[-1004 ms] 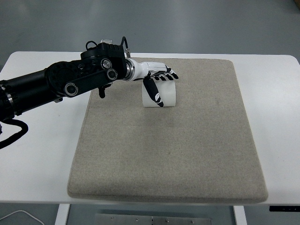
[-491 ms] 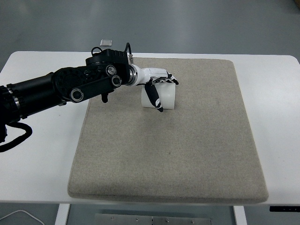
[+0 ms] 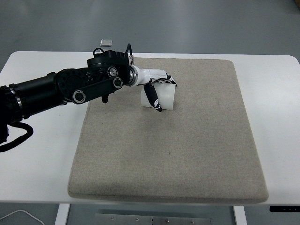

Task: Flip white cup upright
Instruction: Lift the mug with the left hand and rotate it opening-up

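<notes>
A white cup lies on its side on the beige mat near its far left part. My left hand reaches in from the left on a black arm. Its white and black fingers wrap over the cup's top, and the thumb lies down the cup's near side. The hand is shut on the cup. The cup's far side is hidden by the fingers.
The mat covers most of a white table. A small grey square object lies on the floor beyond the table's far edge. A black cable loops at the left edge.
The left arm has rotated and shifted slightly right. The fingers have closed tighter over the cup's top, and the cup has tilted slightly.
</notes>
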